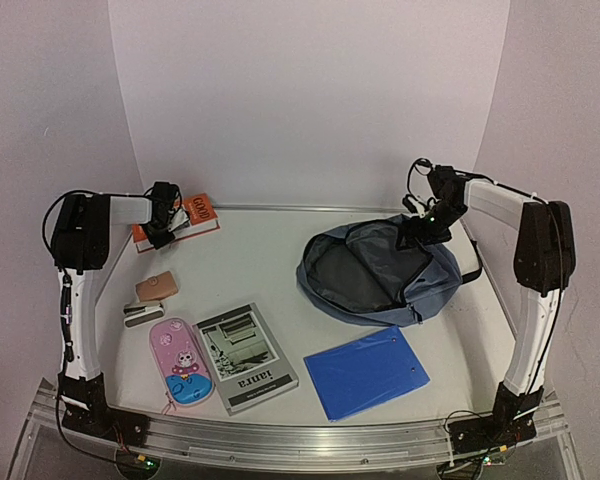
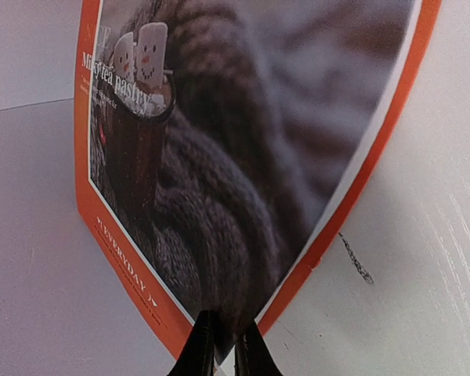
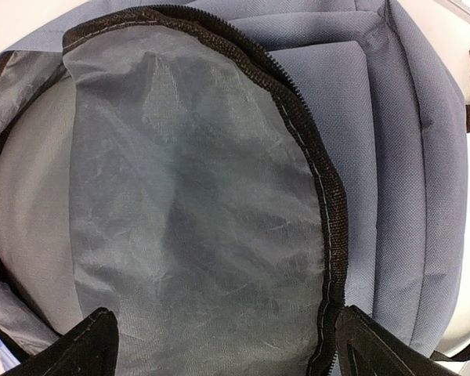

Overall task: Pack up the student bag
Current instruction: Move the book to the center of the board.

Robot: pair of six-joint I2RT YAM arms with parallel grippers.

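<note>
The left gripper (image 1: 163, 228) was clamped on the bottom edge of the thin orange-bordered magazine with the knit-sweater-and-cocoa cover (image 2: 219, 157), over at the far left of the white bench (image 1: 270, 260). My read is that the step in hand was getting that magazine up and across into the bag. The pinch was only on a thin edge, so I'd lift slowly, watch that the pages don't flop or slide out, and carry it high enough to clear the zipper rim.

The large slate-blue fabric backpack (image 1: 380, 275) lay well apart from that gripper, way off to its right across the bench. The right gripper (image 3: 227, 356) hung directly over the backpack with its jaws spread wide, gripping nothing. The grey lining (image 3: 188, 204) of the unzipped mouth sat right below and between its fingers, and the black zipper (image 3: 329, 219) ran just inside the right-hand one. It's probably worth having that gripper lift or pin the flap so the mouth gapes for the drop.
</note>
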